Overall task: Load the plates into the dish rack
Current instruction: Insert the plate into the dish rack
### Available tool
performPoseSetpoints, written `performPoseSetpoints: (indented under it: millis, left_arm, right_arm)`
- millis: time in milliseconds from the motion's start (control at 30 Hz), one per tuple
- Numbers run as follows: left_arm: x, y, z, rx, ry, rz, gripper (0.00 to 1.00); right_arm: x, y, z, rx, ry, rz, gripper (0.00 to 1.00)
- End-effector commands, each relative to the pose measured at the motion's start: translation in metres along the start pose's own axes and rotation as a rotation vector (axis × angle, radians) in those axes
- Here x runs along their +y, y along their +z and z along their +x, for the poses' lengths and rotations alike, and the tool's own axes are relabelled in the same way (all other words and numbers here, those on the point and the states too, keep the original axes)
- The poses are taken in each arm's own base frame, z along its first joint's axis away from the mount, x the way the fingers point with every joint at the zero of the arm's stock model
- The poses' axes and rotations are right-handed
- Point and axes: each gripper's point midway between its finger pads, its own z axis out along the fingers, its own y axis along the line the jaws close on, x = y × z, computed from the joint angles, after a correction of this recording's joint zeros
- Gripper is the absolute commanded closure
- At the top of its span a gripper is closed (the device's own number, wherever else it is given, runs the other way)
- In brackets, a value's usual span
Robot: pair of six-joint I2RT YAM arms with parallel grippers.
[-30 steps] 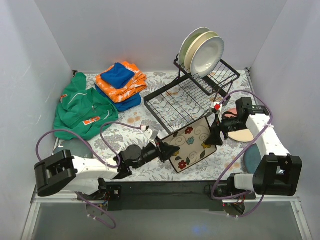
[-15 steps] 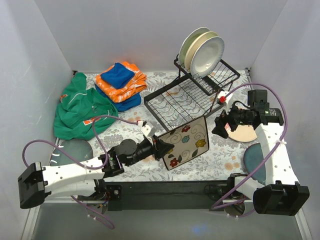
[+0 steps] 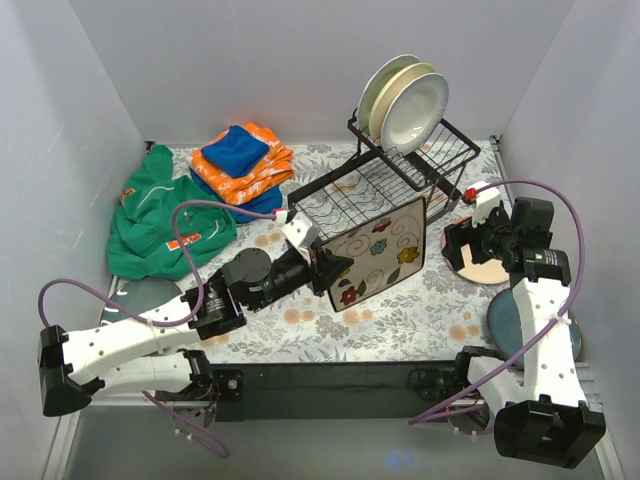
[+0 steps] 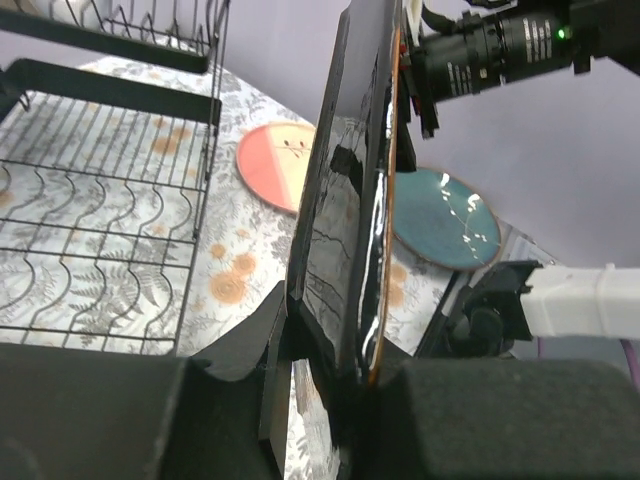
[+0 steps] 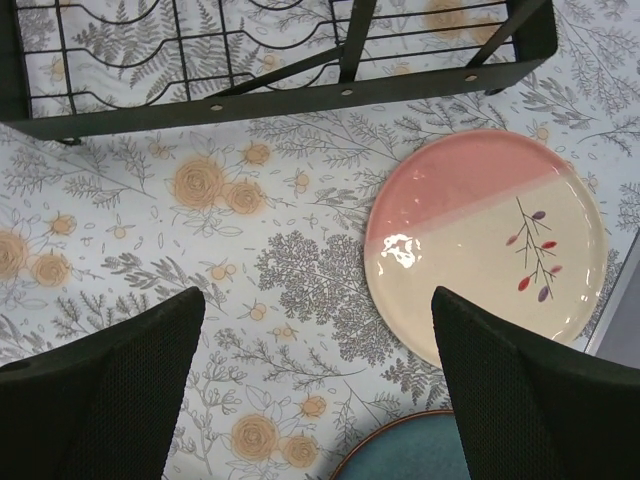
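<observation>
Square flowered plate (image 3: 380, 252): held upright, just in front of the black wire dish rack (image 3: 345, 205).
Left gripper (image 3: 322, 272): jaws clenched on this plate's edge.
Right gripper (image 3: 455, 245): right of the rack, jaws spread, empty, above the pink-and-cream round plate (image 5: 490, 245) on the counter (image 5: 300, 260).

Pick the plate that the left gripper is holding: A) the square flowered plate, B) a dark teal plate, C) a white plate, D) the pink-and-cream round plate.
A: the left gripper is shut on the edge of the square flowered plate, which stands on edge beside the dish rack. The pink-and-cream plate lies flat below the open right gripper.
</observation>
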Motion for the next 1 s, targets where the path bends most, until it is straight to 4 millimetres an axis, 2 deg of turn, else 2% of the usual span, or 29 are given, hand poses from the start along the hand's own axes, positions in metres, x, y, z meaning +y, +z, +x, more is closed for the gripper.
performPoseSetpoints:
  millis: [0, 100, 133, 167, 200, 233, 267, 300, 367, 400, 467, 500, 600, 700, 733, 767, 800, 833, 867, 967]
  left_arm:
    - [-0.005, -0.003, -0.098, -0.261, -0.001, -0.009, 1.0]
    - [0.001, 0.003, -0.12, -0.287, 0.026, -0.03, 1.0]
    - [0.002, 0.01, -0.119, -0.273, 0.038, -0.024, 1.0]
    - [-0.001, 0.01, -0.138, -0.307, 0.042, -0.015, 1.0]
    - [0.002, 0.012, -0.147, -0.319, 0.06, -0.025, 1.0]
    - [0.003, 0.023, -0.147, -0.305, 0.071, -0.021, 1.0]
    - [-0.001, 0.023, -0.166, -0.339, 0.08, -0.014, 1.0]
    - [0.002, 0.026, -0.174, -0.35, 0.09, -0.018, 1.0]
    - [0.001, 0.04, -0.178, -0.343, 0.111, -0.005, 1.0]
    - [0.001, 0.04, -0.196, -0.378, 0.116, -0.006, 1.0]
    - [0.001, 0.052, -0.199, -0.372, 0.122, 0.006, 1.0]
    - [0.002, 0.052, -0.211, -0.392, 0.126, 0.006, 1.0]
    - [0.006, 0.065, -0.221, -0.404, 0.125, 0.014, 1.0]
    - [0.009, 0.078, -0.223, -0.394, 0.128, 0.041, 1.0]
    - [0.008, 0.078, -0.232, -0.411, 0.13, 0.046, 1.0]
    - [0.015, 0.081, -0.237, -0.417, 0.131, 0.038, 1.0]
    - [0.02, 0.093, -0.232, -0.404, 0.13, 0.044, 1.0]
    - [0.02, 0.093, -0.247, -0.433, 0.135, 0.052, 1.0]
    - [0.029, 0.097, -0.252, -0.438, 0.139, 0.041, 1.0]
    - [0.04, 0.118, -0.264, -0.455, 0.148, 0.06, 1.0]
  right_arm:
    - [-0.019, -0.003, -0.01, -0.069, 0.057, 0.081, 0.02]
    - [-0.026, -0.004, -0.004, -0.075, 0.107, 0.087, 0.02]
    - [-0.027, -0.003, -0.003, -0.077, 0.113, 0.082, 0.02]
    - [-0.026, -0.003, -0.002, -0.085, 0.117, 0.071, 0.02]
    - [-0.026, -0.002, 0.0, -0.084, 0.123, 0.068, 0.02]
    - [-0.025, 0.001, 0.004, -0.078, 0.13, 0.058, 0.02]
    - [-0.024, 0.002, 0.005, -0.082, 0.129, 0.047, 0.02]
    - [-0.023, 0.003, 0.005, -0.084, 0.131, 0.042, 0.02]
    - [-0.022, 0.006, 0.009, -0.079, 0.136, 0.03, 0.02]
    - [-0.02, 0.007, 0.011, -0.079, 0.136, 0.025, 0.02]
    - [-0.02, 0.009, 0.013, -0.08, 0.141, 0.021, 0.02]
    - [-0.019, 0.009, 0.013, -0.082, 0.139, 0.017, 0.02]
    - [-0.019, 0.011, 0.013, -0.085, 0.141, 0.011, 0.02]
    - [-0.019, 0.012, 0.013, -0.089, 0.142, 0.005, 0.02]
    - [-0.019, 0.012, 0.014, -0.09, 0.145, 0.005, 0.02]
    - [-0.019, 0.013, 0.014, -0.093, 0.144, 0.001, 0.02]
    - [-0.018, 0.014, 0.015, -0.091, 0.146, -0.004, 0.02]
    - [-0.018, 0.014, 0.017, -0.09, 0.144, -0.006, 0.02]
    - [-0.016, 0.015, 0.017, -0.093, 0.141, -0.017, 0.02]
    - [-0.008, 0.018, 0.017, -0.106, 0.113, -0.066, 0.02]
